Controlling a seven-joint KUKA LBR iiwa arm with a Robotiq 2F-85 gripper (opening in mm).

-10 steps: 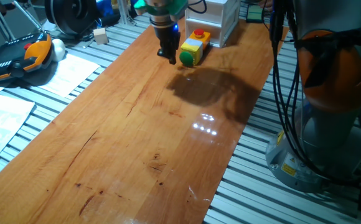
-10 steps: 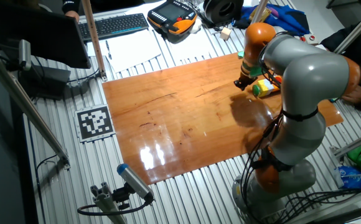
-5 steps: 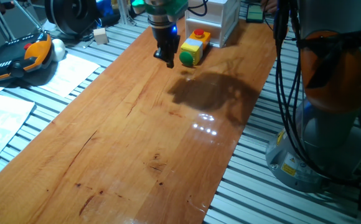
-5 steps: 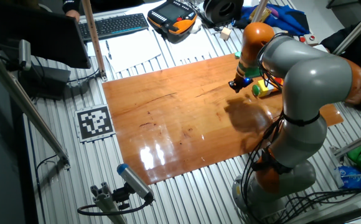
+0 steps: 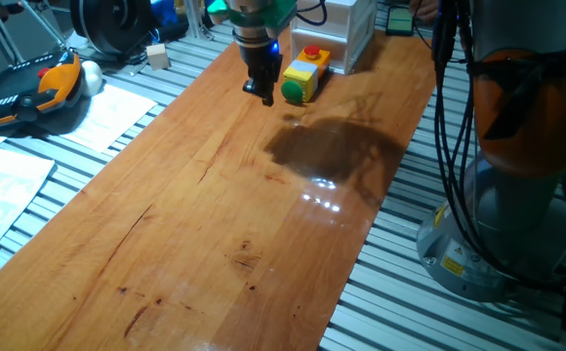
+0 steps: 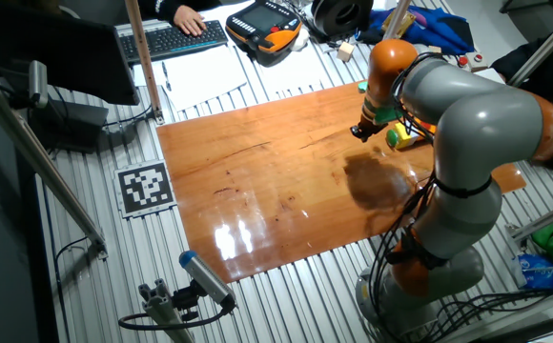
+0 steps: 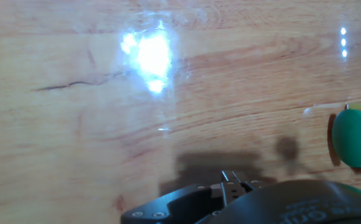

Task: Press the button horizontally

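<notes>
The green dome button (image 5: pixel 292 91) sits on the side of a small yellow box (image 5: pixel 307 74) at the far end of the wooden table (image 5: pixel 224 214), facing sideways. A smaller red button (image 5: pixel 311 53) is on top of the box. My gripper (image 5: pixel 262 90) hangs just left of the green button, a small gap away, well above the table. In the hand view the fingertips (image 7: pixel 233 181) touch each other and hold nothing, and the green button (image 7: pixel 354 139) is at the right edge. The other fixed view shows the gripper (image 6: pixel 358 131) left of the box (image 6: pixel 405 139).
A white box (image 5: pixel 346 29) stands right behind the yellow box. An orange and black teach pendant (image 5: pixel 29 88), papers (image 5: pixel 112 112) and a small wooden block (image 5: pixel 158 57) lie off the table's left side. The robot base (image 5: pixel 517 195) is at the right.
My gripper has drawn back a little to the left, away from the green button. The button box has not moved.
</notes>
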